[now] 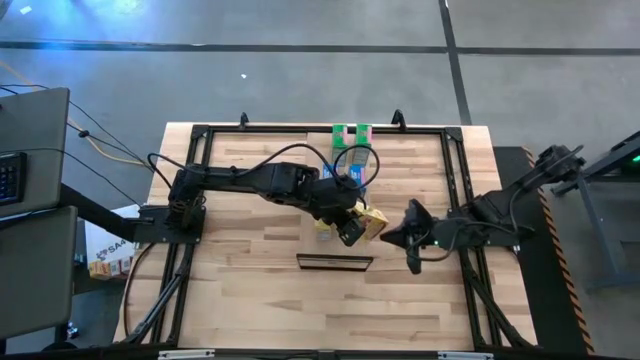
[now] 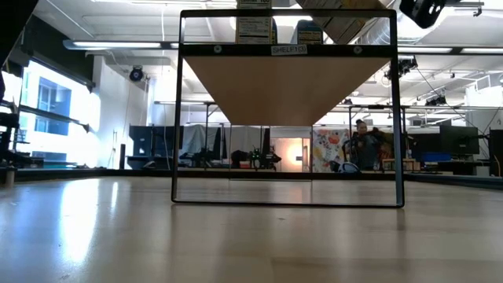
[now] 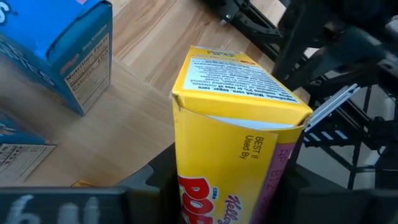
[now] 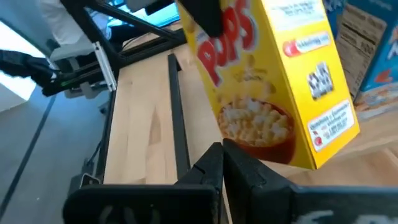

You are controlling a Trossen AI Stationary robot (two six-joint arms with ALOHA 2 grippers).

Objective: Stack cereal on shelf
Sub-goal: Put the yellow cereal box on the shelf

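My left gripper (image 1: 352, 232) is part open around a yellow cereal box (image 1: 372, 224), held tilted over the middle of the table. My right gripper (image 1: 392, 237) is shut just right of that box, its fingertips (image 4: 222, 155) close by the box's lower front (image 4: 261, 124). A blue cereal box (image 3: 68, 56) stands upright on the wood beyond, and two green boxes (image 1: 352, 132) stand at the far edge. In the low view the shelf (image 2: 287, 86) shows from below in a black frame, with boxes (image 2: 255, 27) standing on top. Its dark front edge (image 1: 335, 262) lies nearer than the grippers. My left gripper pinches the yellow box between its two fingers, one finger (image 4: 205, 15) lying on the printed front near one end. The box's other end, with its closed flap (image 3: 242, 78), points away from the fingers. The box is tilted; whether its low corner (image 4: 311, 165) rests on the wood is unclear. My right gripper's shut tips stand right at the yellow box's lower front; I cannot tell whether they touch it.
A black frame (image 1: 200, 180) runs around the tabletop. Another box (image 3: 18, 155) lies beside the blue one. A long dark bar (image 4: 177, 112) crosses the wood left of my right gripper. Bare wood lies toward the near edge (image 1: 330, 310).
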